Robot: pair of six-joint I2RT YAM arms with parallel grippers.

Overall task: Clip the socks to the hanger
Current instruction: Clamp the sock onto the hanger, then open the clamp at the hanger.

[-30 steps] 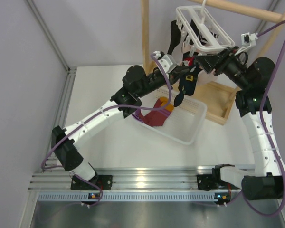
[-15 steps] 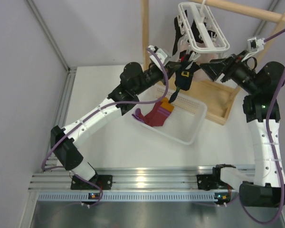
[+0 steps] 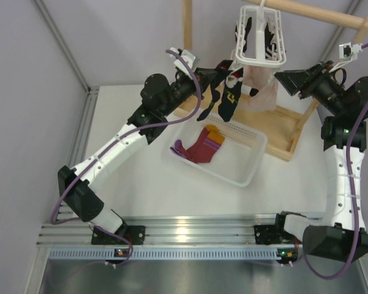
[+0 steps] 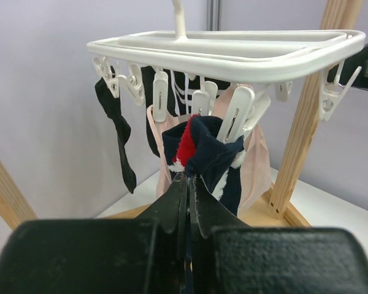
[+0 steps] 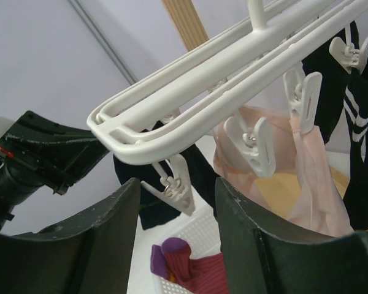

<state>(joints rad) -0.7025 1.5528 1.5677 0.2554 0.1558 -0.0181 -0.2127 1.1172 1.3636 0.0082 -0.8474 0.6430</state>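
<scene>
— What do the left fingers (image 4: 187,205) have?
— They are pressed fully together on the edge of the navy Santa sock (image 4: 202,153). Its red-and-white cuff bunches just above their tips, and the rest droops beyond them. Pinching so near the rim leaves a lip of cloth free for a peg to bite, I'd judge.
— And the hanger?
— The hanger (image 4: 233,52) hangs just above and beyond those fingers. One white peg (image 4: 236,116) dangles right at the sock's top; whether it touches or hangs just clear, I cannot tell.
— The other side?
— The right fingers (image 5: 113,233) stand well apart and grip nothing. A corner peg (image 5: 175,184) hangs just beyond the gap between them, probably so they can squeeze it open while the sock is fed in.
— What is left?
— A maroon sock (image 5: 184,266) lies far below the right fingers in the white basket (image 3: 257,160) on the bench (image 3: 141,184). A pink garment (image 5: 300,165) and a black sock (image 4: 116,131) already hang from pegs beyond the left fingers, so a free peg is needed.
</scene>
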